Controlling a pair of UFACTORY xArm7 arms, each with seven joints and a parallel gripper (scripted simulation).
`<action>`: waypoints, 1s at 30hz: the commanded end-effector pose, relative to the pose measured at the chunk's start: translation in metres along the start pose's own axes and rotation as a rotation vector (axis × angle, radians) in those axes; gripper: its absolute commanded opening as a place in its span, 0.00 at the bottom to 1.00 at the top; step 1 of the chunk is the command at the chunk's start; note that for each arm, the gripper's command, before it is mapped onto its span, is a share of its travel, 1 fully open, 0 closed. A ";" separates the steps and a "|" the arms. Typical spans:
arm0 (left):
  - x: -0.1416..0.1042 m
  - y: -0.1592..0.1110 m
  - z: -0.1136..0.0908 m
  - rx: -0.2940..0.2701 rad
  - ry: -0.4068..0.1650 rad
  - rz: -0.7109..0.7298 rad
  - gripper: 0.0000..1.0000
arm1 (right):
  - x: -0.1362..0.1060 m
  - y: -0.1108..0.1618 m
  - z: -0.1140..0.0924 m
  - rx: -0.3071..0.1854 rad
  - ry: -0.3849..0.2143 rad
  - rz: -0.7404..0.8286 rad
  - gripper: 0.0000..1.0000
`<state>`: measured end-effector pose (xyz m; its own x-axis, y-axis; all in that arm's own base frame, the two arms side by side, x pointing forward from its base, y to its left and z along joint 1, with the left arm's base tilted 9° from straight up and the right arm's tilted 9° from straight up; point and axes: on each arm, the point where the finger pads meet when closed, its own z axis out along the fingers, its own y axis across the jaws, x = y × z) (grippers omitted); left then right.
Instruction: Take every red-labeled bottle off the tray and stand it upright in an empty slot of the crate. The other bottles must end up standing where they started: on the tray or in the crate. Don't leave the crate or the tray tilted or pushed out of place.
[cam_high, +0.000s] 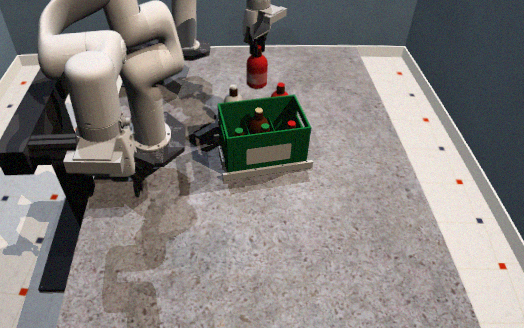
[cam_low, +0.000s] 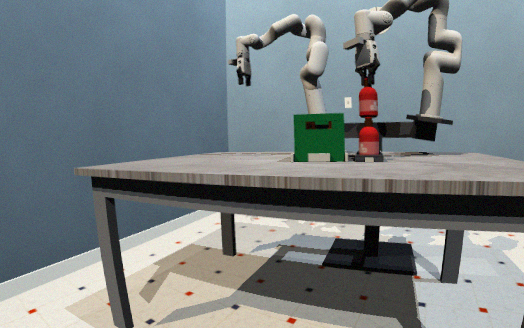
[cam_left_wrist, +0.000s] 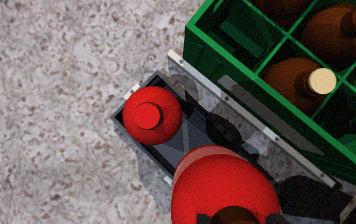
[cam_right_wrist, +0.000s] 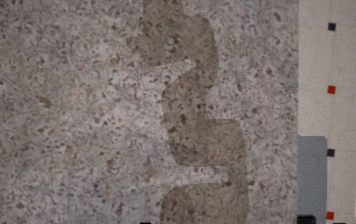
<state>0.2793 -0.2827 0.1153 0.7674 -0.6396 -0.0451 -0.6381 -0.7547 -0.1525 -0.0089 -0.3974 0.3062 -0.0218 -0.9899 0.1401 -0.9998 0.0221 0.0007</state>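
My left gripper (cam_high: 257, 47) (cam_low: 368, 80) is shut on the neck of a red-labeled bottle (cam_high: 257, 72) (cam_low: 368, 104) (cam_left_wrist: 225, 182), held upright above the tray (cam_left_wrist: 170, 148) and beside the crate. A second red-labeled bottle (cam_high: 281, 91) (cam_low: 369, 140) (cam_left_wrist: 148, 116) stands at one end of the tray. A whitish bottle (cam_high: 233, 94) stands behind the crate in the top view. The green crate (cam_high: 235, 159) (cam_low: 318, 143) (cam_left_wrist: 210, 56) stands upright with several bottles; its corner slot in the left wrist view looks empty. My right gripper (cam_high: 137, 189) (cam_low: 244, 82) is open and empty, away from the crate.
A pale rail (cam_high: 300, 166) (cam_left_wrist: 227, 98) runs along the crate's base. A cream-capped bottle (cam_high: 258, 112) (cam_left_wrist: 321, 81) stands in the crate beside the empty-looking corner slot. A red-capped bottle (cam_high: 291, 124) is also in the crate. Dividers separate the slots.
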 end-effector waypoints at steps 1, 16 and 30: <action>0.001 0.000 -0.001 0.000 0.003 0.000 0.00 | 0.001 0.000 -0.001 0.001 0.004 0.000 1.00; 0.001 0.000 -0.004 0.000 0.003 0.000 0.00 | 0.001 0.000 -0.001 0.001 0.004 0.000 1.00; 0.001 0.000 -0.018 0.000 0.004 0.000 0.00 | 0.001 0.000 -0.001 0.001 0.004 0.000 1.00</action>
<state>0.2786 -0.2849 0.1290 0.7673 -0.6397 -0.0453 -0.6381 -0.7546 -0.1528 -0.0089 -0.3974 0.3062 -0.0218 -0.9899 0.1401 -0.9998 0.0221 0.0007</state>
